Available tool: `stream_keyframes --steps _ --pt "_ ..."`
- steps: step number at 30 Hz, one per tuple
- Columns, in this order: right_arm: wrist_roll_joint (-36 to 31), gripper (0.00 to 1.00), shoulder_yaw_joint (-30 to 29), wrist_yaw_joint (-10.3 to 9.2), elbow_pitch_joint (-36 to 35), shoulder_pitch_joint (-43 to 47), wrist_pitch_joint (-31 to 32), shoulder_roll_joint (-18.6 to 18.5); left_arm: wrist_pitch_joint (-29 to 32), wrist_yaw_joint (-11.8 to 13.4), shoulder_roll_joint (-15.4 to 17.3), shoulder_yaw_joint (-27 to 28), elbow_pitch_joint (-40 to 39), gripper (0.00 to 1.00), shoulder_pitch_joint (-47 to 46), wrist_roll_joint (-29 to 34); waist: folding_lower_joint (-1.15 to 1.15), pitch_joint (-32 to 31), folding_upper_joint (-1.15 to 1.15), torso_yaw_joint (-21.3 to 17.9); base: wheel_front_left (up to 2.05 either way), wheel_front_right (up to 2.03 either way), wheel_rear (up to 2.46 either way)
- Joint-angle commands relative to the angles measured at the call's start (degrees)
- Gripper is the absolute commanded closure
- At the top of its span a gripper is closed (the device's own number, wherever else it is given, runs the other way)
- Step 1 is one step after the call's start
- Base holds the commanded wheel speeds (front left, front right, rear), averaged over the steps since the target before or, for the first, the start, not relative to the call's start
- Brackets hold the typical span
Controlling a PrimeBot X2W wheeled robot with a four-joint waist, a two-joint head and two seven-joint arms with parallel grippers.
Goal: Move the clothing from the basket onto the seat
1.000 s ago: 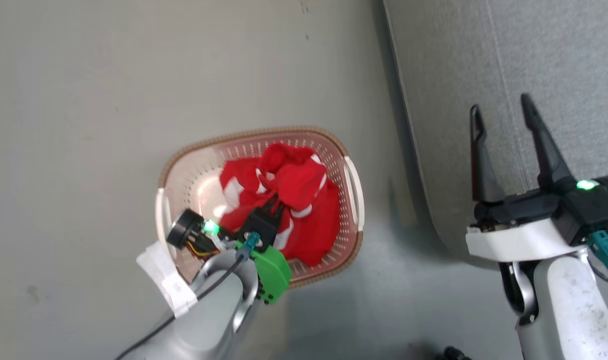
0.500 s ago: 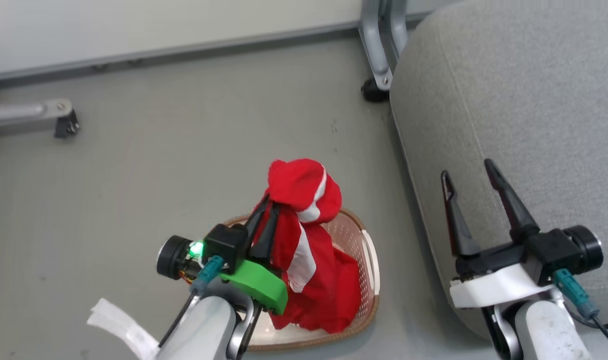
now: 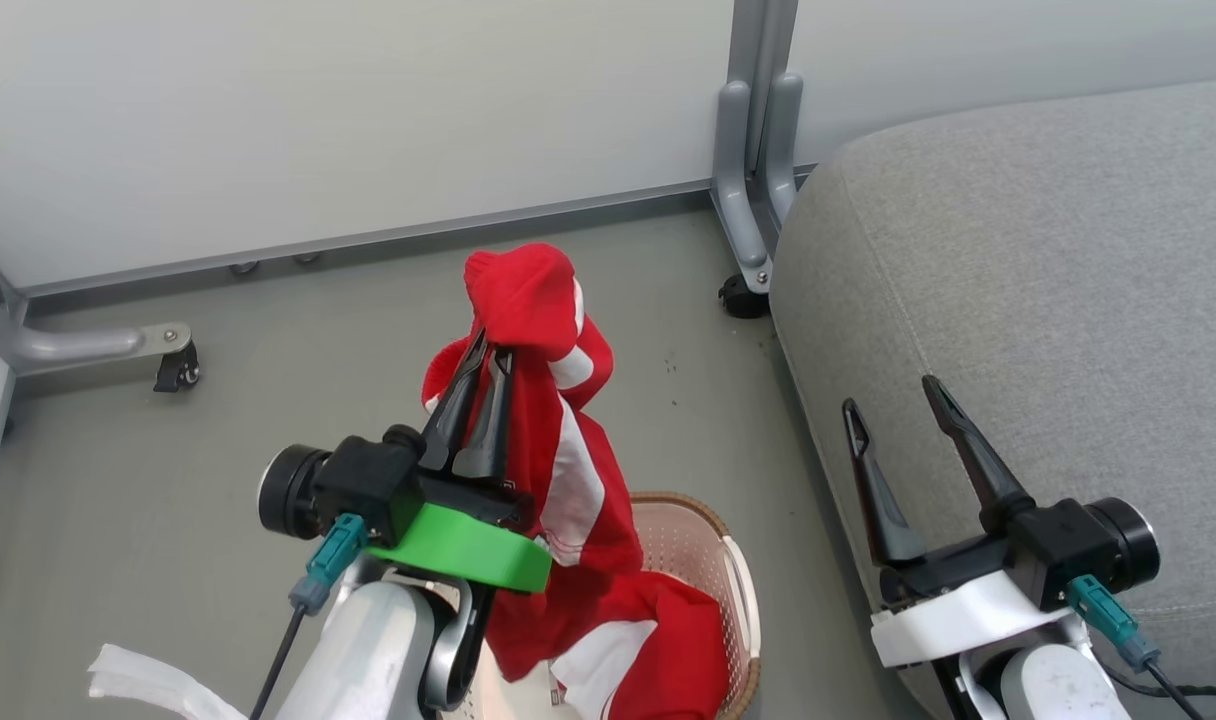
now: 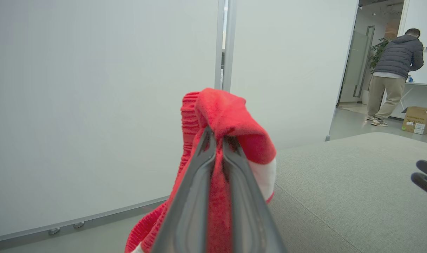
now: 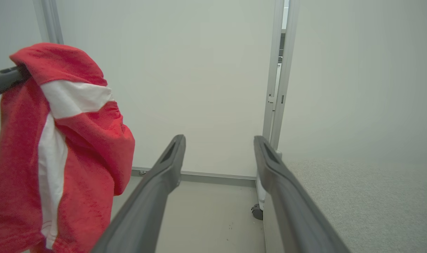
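Note:
My left gripper (image 3: 490, 352) is shut on a fold of the red clothing (image 3: 558, 470) with white stripes and holds it raised above the basket (image 3: 733, 590); the cloth's lower end hangs down into the basket. The same pinch shows in the left wrist view, where the left gripper (image 4: 215, 135) clamps the clothing (image 4: 231, 119). The clothing (image 5: 69, 140) hangs at the left of the right wrist view. My right gripper (image 3: 893, 395) stands open and empty over the near edge of the grey seat (image 3: 1048, 260), also seen as right gripper (image 5: 218, 140) beside the seat (image 5: 357, 196).
A white partition wall (image 3: 348, 120) runs along the back with a grey post and a castor foot (image 3: 743, 295) by the seat's corner. Another castor leg (image 3: 173, 365) sits at far left. A person (image 4: 396, 70) stands far off by a cardboard box (image 4: 419, 119).
The head camera has tilted up, shifting the whole picture. My left gripper has lifted the clothing up out of the basket. The right gripper stays open.

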Motion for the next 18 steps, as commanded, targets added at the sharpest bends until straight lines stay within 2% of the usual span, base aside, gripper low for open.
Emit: stream_keyframes --steps 1,11,15,18 --pt "0.3 0.00 0.2 -0.01 0.1 0.9 -0.2 0.3 0.0 0.2 0.1 0.0 -0.7 1.00 -0.5 0.1 0.01 -0.6 0.00 -0.3 0.00 0.00 0.00" --pt "2.9 0.00 3.6 -0.02 0.9 1.5 -0.2 -0.3 0.0 0.7 0.1 -2.6 -1.8 1.00 -1.0 -1.0 0.01 -0.5 0.00 -0.1 0.00 0.00 0.00" --pt "5.2 0.00 7.2 -0.01 2.2 1.1 -0.2 -1.6 0.0 0.5 0.1 -3.9 -1.7 1.00 -1.1 -1.4 0.01 -0.6 0.00 0.0 0.00 0.00 0.00" --pt "8.4 0.00 12.1 -0.01 3.1 -0.2 -0.2 -3.1 0.0 0.5 0.1 -4.8 -1.5 1.00 -1.5 -1.8 0.01 -0.9 0.00 0.1 0.00 0.00 0.00"
